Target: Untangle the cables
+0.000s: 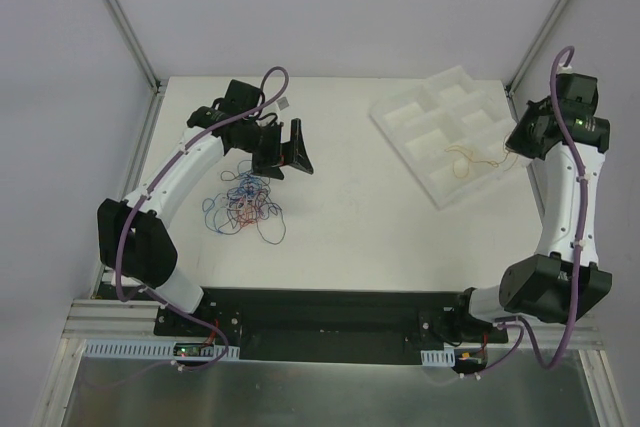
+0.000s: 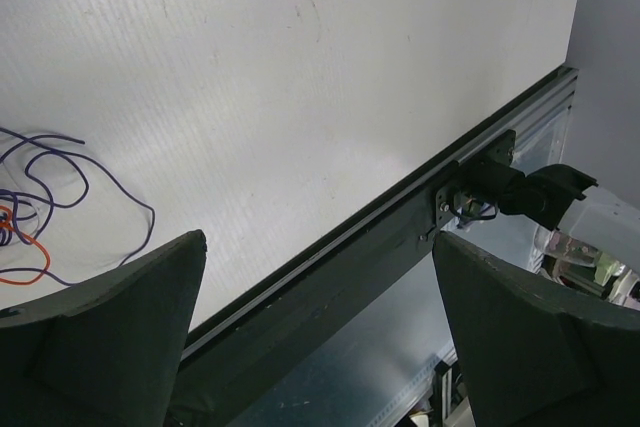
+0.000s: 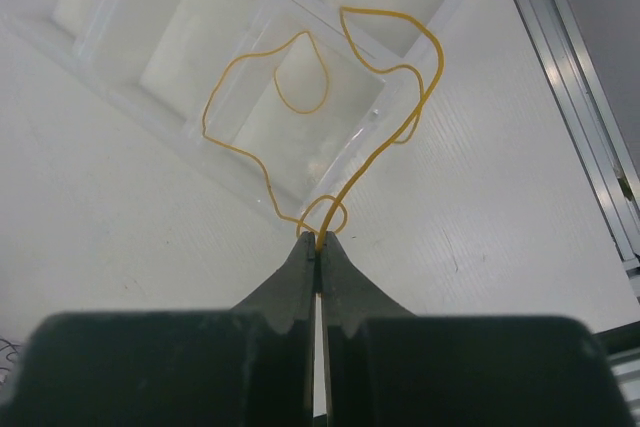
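The right gripper [image 3: 319, 239] is clenched on one yellow cable [image 3: 420, 97], which dangles ahead of it over the tray [image 3: 255, 12]. Likely the drop-off, so next it lets go. The left gripper [image 2: 318, 242] gapes empty, the tangle [image 2: 40, 207] beside it.

We read the desk [image 1: 350, 237] as matt white with a fine ribbed grain, like plastic board. Tray [image 1: 400, 122]: white moulded plastic, slightly translucent, soft sheen. Cables [image 1: 240, 202] and the orange-yellow cable [image 3: 204, 127]: smooth plastic sheathing. Left gripper [image 2: 318, 242] and right gripper [image 3: 318, 245]: matt black plastic. Frame rails [image 1: 120, 12]: brushed metal. Near sheet [image 1: 320, 397]: dull metal.
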`<state>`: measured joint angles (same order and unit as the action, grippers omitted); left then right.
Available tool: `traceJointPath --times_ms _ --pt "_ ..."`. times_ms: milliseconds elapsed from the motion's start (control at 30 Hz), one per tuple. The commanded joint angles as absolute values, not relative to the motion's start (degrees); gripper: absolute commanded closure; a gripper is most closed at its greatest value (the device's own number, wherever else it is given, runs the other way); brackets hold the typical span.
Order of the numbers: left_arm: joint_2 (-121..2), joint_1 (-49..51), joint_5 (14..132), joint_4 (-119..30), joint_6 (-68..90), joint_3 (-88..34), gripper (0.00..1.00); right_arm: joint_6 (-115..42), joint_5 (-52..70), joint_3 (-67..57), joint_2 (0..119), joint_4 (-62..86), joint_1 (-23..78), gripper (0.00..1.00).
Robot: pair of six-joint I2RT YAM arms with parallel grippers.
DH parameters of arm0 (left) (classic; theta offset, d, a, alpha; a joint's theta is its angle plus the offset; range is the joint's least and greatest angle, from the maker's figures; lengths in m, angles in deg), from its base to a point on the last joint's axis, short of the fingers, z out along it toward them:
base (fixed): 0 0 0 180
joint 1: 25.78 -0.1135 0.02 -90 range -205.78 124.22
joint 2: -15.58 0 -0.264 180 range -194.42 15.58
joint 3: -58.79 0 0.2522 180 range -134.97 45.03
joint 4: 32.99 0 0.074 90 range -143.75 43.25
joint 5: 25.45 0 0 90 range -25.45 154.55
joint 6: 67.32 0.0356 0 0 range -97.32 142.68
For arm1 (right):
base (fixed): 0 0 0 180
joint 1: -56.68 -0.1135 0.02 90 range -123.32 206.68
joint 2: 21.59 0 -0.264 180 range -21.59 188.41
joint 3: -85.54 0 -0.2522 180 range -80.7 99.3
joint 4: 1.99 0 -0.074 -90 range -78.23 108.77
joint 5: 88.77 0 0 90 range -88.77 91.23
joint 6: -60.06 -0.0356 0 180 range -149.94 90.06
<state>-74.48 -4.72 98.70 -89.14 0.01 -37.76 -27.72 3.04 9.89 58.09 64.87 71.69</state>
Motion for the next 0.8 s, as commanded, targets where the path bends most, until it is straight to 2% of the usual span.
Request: traceJointPath --times_ms 0,167,333,633,767 --pt "-74.77 -4.24 99.54 -89.38 2.47 -39.79 0.05 -25.81 -0.59 9.74 58.74 65.29 71.63 1.00" --pt "-73.98 -4.24 98.57 -89.82 3.35 -39.35 0.05 -24.75 0.34 8.95 62.25 63.46 70.49 1.00" --pt "-73.81 -4.33 98.22 -90.34 4.22 -39.61 0.04 -24.40 5.62 12.89 72.08 61.69 66.09 1.00" --pt "-71.17 -4.68 95.67 -92.01 6.42 -37.59 0.04 -26.33 10.99 16.24 84.57 60.89 64.94 1.00" --pt "-70.64 -4.77 94.97 -92.72 6.95 -37.76 0.04 -26.86 10.81 13.88 82.41 61.35 64.86 1.00"
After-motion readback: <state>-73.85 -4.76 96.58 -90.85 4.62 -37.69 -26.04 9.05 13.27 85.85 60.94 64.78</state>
